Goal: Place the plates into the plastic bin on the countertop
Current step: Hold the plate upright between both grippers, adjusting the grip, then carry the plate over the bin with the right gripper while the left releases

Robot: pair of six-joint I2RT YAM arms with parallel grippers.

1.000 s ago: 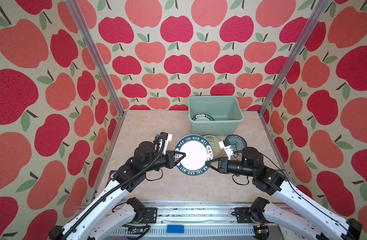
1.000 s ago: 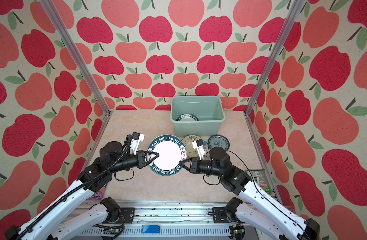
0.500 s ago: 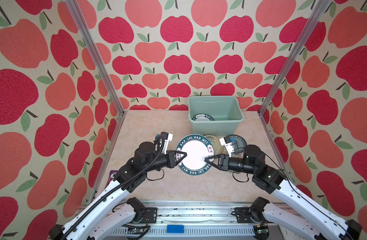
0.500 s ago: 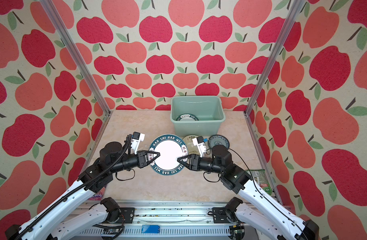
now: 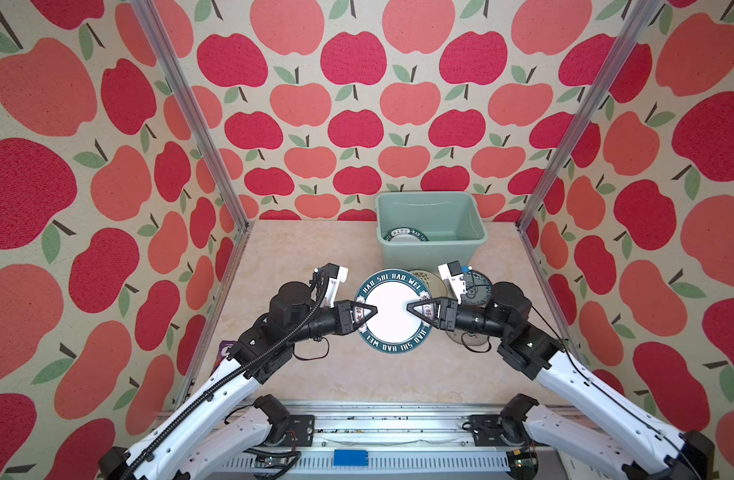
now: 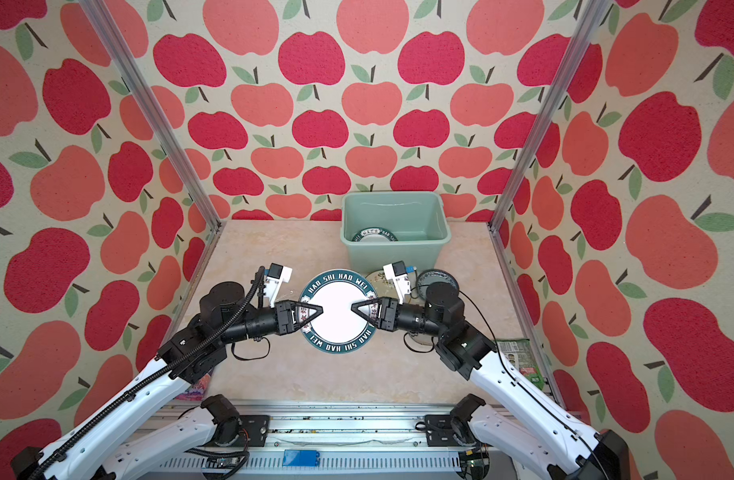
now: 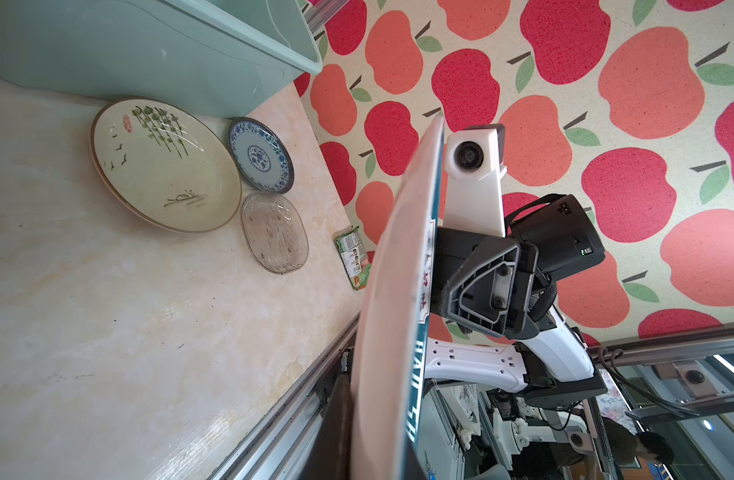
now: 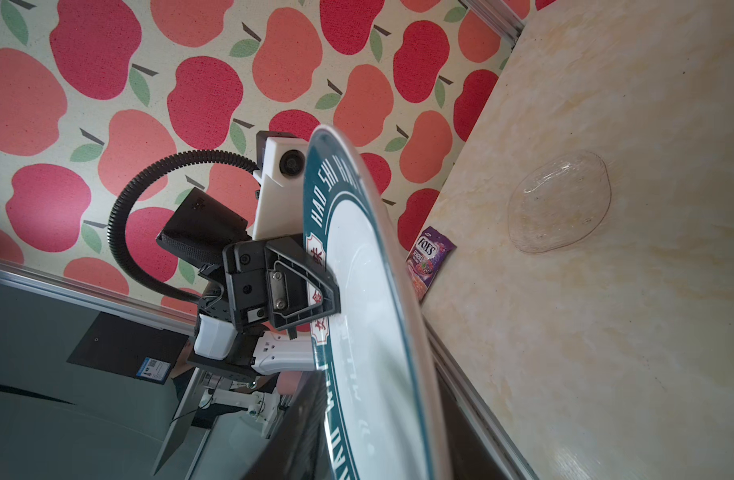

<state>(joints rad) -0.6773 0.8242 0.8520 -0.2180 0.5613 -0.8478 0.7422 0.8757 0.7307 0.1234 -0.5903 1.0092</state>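
One lettered plate [image 5: 392, 318]: was pinched by left gripper [image 5: 371, 310].
Right gripper [image 5: 413, 309]: set at opposite rim, closure could not be told.
Plastic bin [image 5: 432, 249]: was placed beyond, rightward.

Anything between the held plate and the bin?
Nothing visible at its height. The lettered plate hangs over the countertop, pinched by the left gripper. A cream plate and blue plate lie flat before the bin, below the path.

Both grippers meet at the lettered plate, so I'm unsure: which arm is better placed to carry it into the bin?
Probably the right: the bin stands right of centre, nearer the right gripper, which reaches over the rim of the plate.
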